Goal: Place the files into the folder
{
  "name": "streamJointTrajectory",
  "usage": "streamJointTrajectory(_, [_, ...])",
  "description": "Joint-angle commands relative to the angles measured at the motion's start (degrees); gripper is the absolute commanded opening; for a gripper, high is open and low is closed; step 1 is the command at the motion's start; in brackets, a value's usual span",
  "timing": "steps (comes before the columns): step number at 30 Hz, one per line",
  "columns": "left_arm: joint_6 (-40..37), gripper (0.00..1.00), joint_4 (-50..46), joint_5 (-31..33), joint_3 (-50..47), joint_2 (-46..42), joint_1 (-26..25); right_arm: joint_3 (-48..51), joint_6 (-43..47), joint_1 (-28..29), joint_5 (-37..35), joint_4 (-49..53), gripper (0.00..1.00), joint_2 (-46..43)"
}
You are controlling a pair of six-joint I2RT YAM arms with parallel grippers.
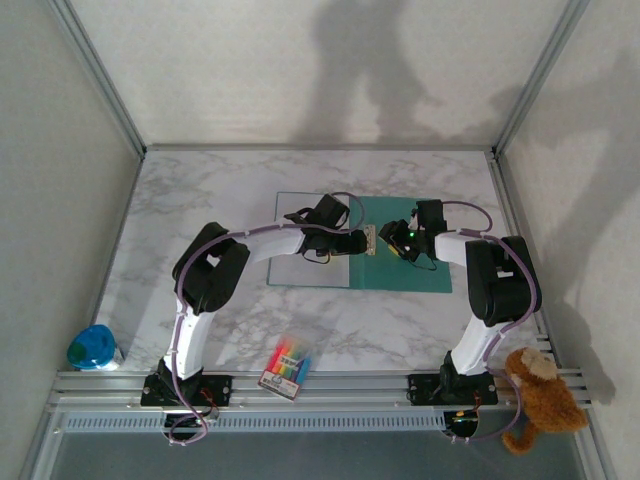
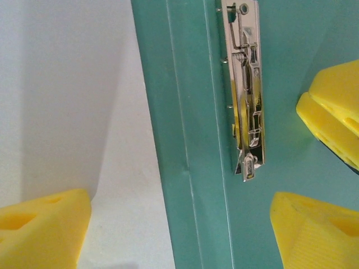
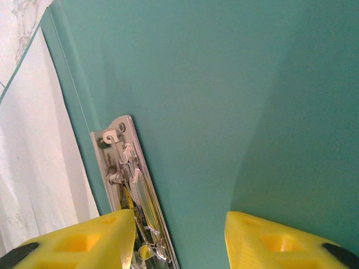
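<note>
done: folder [image 1: 415, 265] open, files [image 1: 295, 270] laid inside
pending: clipping; clip [image 2: 247, 95] between wide-spread left gripper [image 2: 179, 230] fingers
right gripper [image 3: 179, 238]: half apart, empty

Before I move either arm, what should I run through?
1. Folder lying open and flat: ok.
2. Files on its left cover, stopping short of the clip: ok.
3. Whether the clip is released: cannot tell.
4. Left gripper jaws open, straddling the spine: ok.
5. Right gripper jaws apart, holding nothing: ok.
6. Pen packet well away from the folder: ok.
</note>
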State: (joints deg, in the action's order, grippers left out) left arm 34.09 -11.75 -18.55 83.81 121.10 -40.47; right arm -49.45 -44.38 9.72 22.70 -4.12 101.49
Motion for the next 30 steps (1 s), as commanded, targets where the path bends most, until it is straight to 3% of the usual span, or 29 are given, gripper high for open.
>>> streamJointTrajectory(1, [0.25, 0.83, -1.37, -1.44, 1.44, -2.31, -1.49, 0.21, -0.56, -0.25, 0.60, -0.09, 0.46, 0.99])
streamJointTrajectory(30, [-2.06, 0.84, -4.04, -2.23, -3.43, -3.08, -1.19, 0.18, -0.25, -0.29, 0.23, 0.43, 0.46, 0.70])
